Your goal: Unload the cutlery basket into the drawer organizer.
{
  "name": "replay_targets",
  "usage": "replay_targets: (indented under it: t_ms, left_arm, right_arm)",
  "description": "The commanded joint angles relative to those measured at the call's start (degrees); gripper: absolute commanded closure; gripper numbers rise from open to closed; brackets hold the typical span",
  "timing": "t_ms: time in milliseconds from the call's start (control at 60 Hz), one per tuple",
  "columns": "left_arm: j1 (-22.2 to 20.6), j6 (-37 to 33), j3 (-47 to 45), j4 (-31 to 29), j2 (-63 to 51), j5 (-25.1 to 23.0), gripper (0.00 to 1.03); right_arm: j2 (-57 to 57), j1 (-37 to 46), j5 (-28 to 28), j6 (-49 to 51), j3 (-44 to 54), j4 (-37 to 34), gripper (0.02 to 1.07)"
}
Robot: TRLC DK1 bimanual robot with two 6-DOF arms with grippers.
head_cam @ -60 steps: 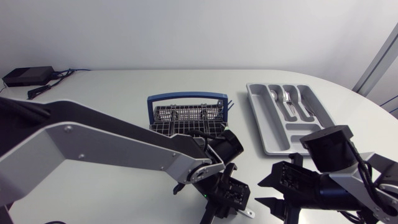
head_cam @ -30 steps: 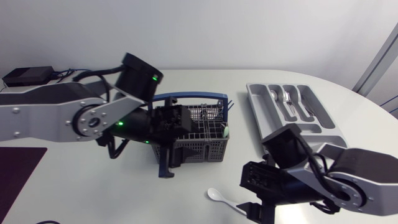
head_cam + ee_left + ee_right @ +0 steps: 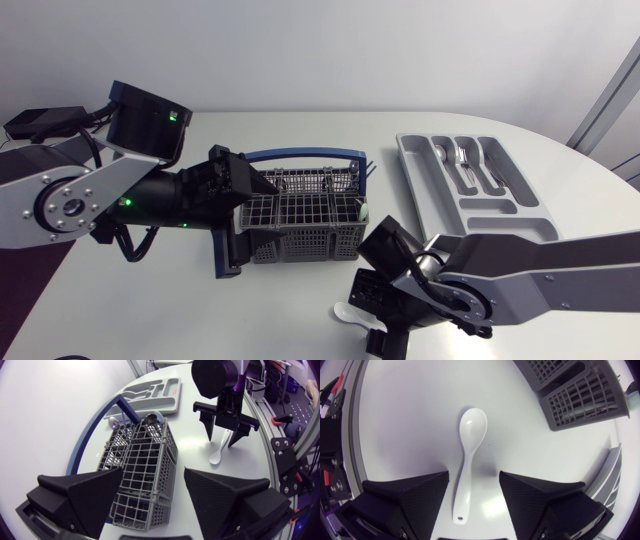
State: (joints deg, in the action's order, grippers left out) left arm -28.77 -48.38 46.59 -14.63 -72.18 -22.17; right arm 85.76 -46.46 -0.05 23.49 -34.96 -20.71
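**White spoon lined up between the right fingers**

The white spoon (image 3: 467,460) was seen lying flat on the table (image 3: 300,130), just in front of the cutlery basket (image 3: 300,215) and well apart from the drawer organizer (image 3: 470,190). The right gripper (image 3: 474,476) was held directly above it, fingers spread and nothing gripped. The spoon's long axis ran straight out through the gap. The handle end lay between the fingers and the bowl ahead of them, toward the basket. With one finger to either side of the handle, a closing across the short axis was judged to be what the pick called for. The left gripper (image 3: 152,472) was placed at the basket's end away from the organizer, fingers likewise apart with that end between them. Whether they touched it could not be told. The right arm was plainly the nearer to the spoon.
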Motion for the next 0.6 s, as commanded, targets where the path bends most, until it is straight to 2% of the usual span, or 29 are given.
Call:
replay_targets:
  t_ms: [0,83,233,300,583]
  left_arm:
    - [0.65,1.01,-1.85,0.48,1.43,-0.15,0.11]
    - [0.83,1.1,-2.2,0.83,2.05,-0.15,0.11]
    - [1.18,1.01,-2.64,1.1,2.92,-0.15,0.11]
    - [1.18,0.92,-2.91,1.19,3.28,-0.15,0.11]
    - [1.26,0.74,-3.52,1.27,3.8,-0.15,0.11]
  right_arm:
    - [2.4,-0.65,0.85,-1.86,-0.28,-0.12,0.36]
    - [3.01,-0.65,1.11,-2.48,-0.55,-0.03,0.52]
    - [5.04,-0.92,1.46,-2.83,-0.81,-0.65,0.63]
    - [6.35,-0.83,1.81,-3.01,-0.9,-0.74,0.72]
    - [8.11,-0.83,1.64,-3.18,-0.37,-0.74,0.83]
